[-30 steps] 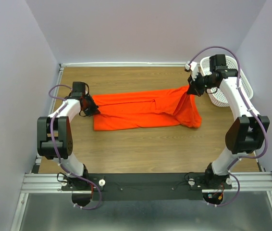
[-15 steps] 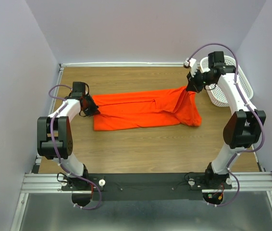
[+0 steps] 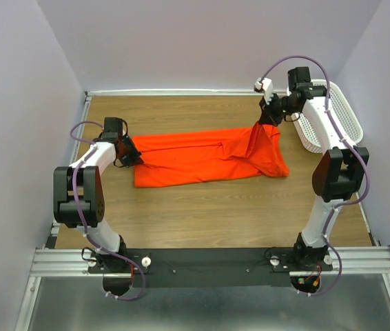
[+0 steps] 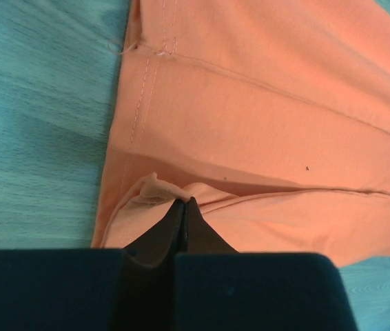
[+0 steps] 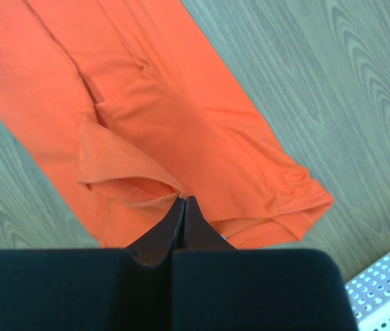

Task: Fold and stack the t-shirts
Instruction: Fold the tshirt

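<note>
The orange-red t-shirt (image 3: 205, 158) lies stretched left to right across the middle of the wooden table, folded lengthwise. My left gripper (image 3: 134, 157) is shut on the shirt's left edge, low at the table; in the left wrist view the jaws (image 4: 183, 201) pinch a small fold of cloth (image 4: 264, 124). My right gripper (image 3: 267, 118) is shut on the shirt's right end and holds it lifted, so the cloth hangs down in a drape; in the right wrist view the gripper (image 5: 183, 200) grips a hemmed fold (image 5: 174, 124).
A white perforated plastic basket (image 3: 333, 127) stands at the far right edge of the table, close behind the right arm; its corner shows in the right wrist view (image 5: 388, 289). Lilac walls enclose the table on three sides.
My right gripper has moved toward the back with the shirt's right end, keeping the cloth at about the same height. The left gripper has not moved.
</note>
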Available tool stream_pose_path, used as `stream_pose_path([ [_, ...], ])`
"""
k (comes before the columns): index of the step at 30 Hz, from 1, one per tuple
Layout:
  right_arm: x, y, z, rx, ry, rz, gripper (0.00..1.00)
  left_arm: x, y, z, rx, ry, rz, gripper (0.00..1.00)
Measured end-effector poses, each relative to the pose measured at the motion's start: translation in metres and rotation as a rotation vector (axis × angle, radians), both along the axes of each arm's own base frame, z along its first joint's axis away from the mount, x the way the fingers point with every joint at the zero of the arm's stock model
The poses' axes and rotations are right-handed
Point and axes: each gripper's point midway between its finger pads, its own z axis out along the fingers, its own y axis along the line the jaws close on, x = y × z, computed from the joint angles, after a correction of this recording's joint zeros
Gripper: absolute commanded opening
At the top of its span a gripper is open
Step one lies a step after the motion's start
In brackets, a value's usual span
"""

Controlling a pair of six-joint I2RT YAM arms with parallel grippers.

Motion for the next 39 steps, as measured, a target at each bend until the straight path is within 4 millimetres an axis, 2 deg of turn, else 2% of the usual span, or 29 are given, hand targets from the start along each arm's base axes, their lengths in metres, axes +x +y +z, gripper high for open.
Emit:
stream_pose_path([
  [7,0.002,0.018,-0.010,-0.010,0.018,0.049,0.00,0.005,-0.002,0.005,-0.003,-0.029,-0.032,0.06],
  [8,0.002,0.020,-0.012,-0.013,0.020,0.053,0.00,0.007,-0.004,0.007,-0.010,-0.040,-0.043,0.09],
  [9,0.003,0.022,-0.014,-0.016,0.022,0.060,0.01,0.008,-0.005,0.008,-0.014,-0.048,-0.054,0.18],
  [11,0.002,0.029,-0.020,-0.024,0.035,0.072,0.00,0.011,-0.009,0.011,-0.027,-0.072,-0.081,0.30],
  [14,0.000,0.037,-0.026,-0.032,0.050,0.090,0.00,0.014,-0.013,0.021,-0.039,-0.115,-0.108,0.38],
  [20,0.003,0.053,-0.028,-0.045,0.048,0.118,0.01,0.018,-0.013,0.047,-0.029,-0.203,-0.133,0.39],
  [25,0.004,0.058,-0.025,-0.055,0.036,0.125,0.01,0.015,-0.008,0.048,-0.022,-0.206,-0.123,0.40],
  [30,0.011,0.058,-0.017,-0.062,0.013,0.112,0.01,0.007,0.001,0.048,0.008,-0.215,-0.112,0.55],
  [33,0.014,0.059,-0.017,-0.063,0.010,0.109,0.01,0.000,0.006,0.063,0.046,-0.273,-0.124,0.58],
  [39,0.018,0.065,-0.026,-0.065,0.025,0.113,0.00,-0.022,0.013,0.151,0.145,-0.605,-0.129,0.63],
])
